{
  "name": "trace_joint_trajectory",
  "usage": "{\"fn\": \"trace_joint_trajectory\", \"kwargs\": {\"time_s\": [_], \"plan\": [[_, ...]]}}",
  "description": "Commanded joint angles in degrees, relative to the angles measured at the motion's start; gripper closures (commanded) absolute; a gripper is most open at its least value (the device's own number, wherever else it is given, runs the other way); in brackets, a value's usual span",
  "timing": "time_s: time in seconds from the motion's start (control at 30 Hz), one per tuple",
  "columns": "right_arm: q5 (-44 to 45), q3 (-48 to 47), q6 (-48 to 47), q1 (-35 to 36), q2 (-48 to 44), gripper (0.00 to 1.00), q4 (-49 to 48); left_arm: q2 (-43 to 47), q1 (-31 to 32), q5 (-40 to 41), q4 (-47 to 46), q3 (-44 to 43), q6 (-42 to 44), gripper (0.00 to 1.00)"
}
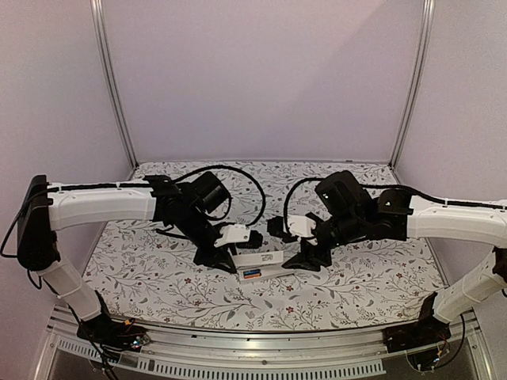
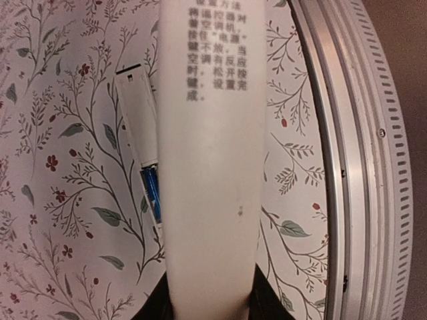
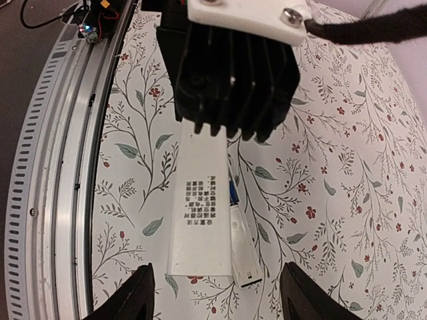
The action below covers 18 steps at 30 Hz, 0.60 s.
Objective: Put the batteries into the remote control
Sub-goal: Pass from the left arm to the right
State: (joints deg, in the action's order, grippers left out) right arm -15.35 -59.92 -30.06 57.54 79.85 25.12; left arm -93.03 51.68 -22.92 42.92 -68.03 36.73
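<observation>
The remote control (image 2: 207, 167) is a long white bar with printed black characters, and my left gripper (image 2: 210, 300) is shut on its near end, holding it over the floral cloth. From above, the remote control (image 1: 265, 259) spans the gap between both grippers. Beside it lie a narrower white strip (image 3: 241, 250) with a dark slot at its end and a blue battery (image 3: 233, 193), partly hidden by the bar. In the top view the batteries (image 1: 252, 274) show as a small blue and orange-red spot. My right gripper (image 3: 217, 293) stands open, its fingers on either side of the remote's free end, apart from it.
A metal rail (image 3: 60, 167) runs along the table's near edge. Black cables (image 1: 238, 170) loop over the cloth behind both wrists. Pale enclosure walls stand at the back and sides.
</observation>
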Motion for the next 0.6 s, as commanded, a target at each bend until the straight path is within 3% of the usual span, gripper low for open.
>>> {"fn": "trace_joint_trajectory", "kwargs": {"time_s": [0.0,0.57], "plan": [[2.36,-0.46,-1.45,1.03,1.35,0.36,0.25,-0.75,1.13,-1.21,0.41,-1.20,0.73,0.81],[5.95,-2.34,-5.38,4.44,3.25,0.47,3.09,-2.21,1.58,-2.40,0.79,-2.59,0.35,0.82]]}}
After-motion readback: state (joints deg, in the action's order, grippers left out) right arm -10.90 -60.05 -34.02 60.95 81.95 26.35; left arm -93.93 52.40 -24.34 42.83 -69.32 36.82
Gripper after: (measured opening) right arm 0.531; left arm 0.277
